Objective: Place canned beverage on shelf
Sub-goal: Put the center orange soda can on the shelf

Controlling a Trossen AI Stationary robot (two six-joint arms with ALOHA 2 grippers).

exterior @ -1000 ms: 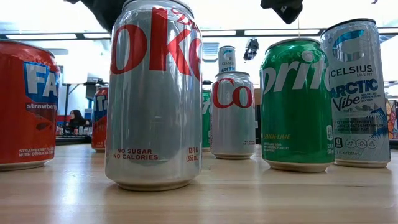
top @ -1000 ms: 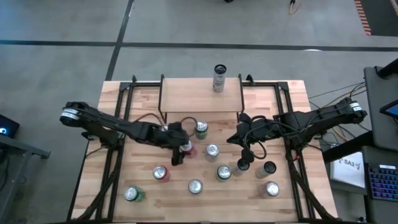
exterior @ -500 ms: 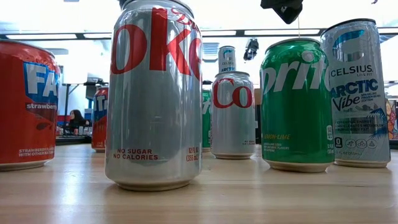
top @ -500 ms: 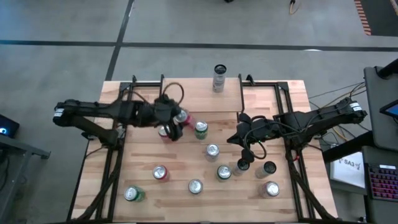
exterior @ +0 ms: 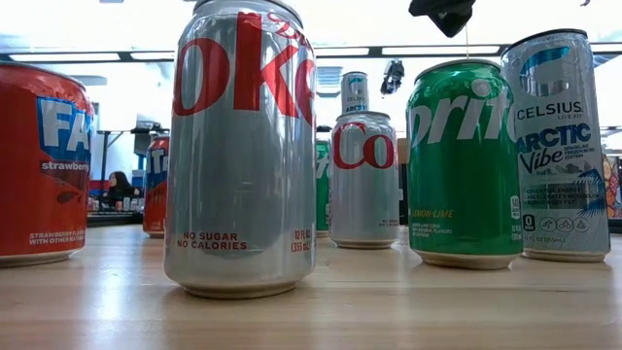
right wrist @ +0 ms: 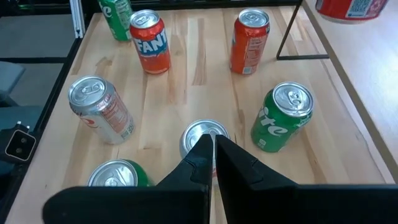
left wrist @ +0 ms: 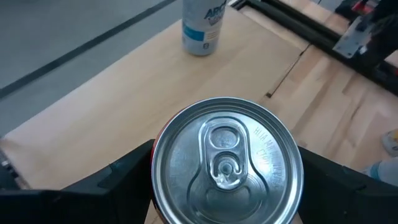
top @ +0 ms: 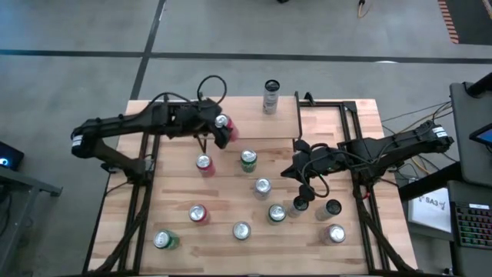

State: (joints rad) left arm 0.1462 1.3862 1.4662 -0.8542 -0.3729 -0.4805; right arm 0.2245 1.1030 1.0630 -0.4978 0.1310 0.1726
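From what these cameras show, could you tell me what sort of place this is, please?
Probably a robotics lab or test workspace. A wooden table on a black metal frame stands on a bare grey floor marked with lines, a laptop sits on a desk beside it, and the low view shows ceiling strip lights over an open room.

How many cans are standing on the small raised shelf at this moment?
1: the white-and-blue can at the far edge of the shelf. A red can, gripped by the left gripper, hangs over its left part, not counted.

Robotics lab: concrete floor (top: 77, 31), taped lines, desk keyboard (top: 470, 223)
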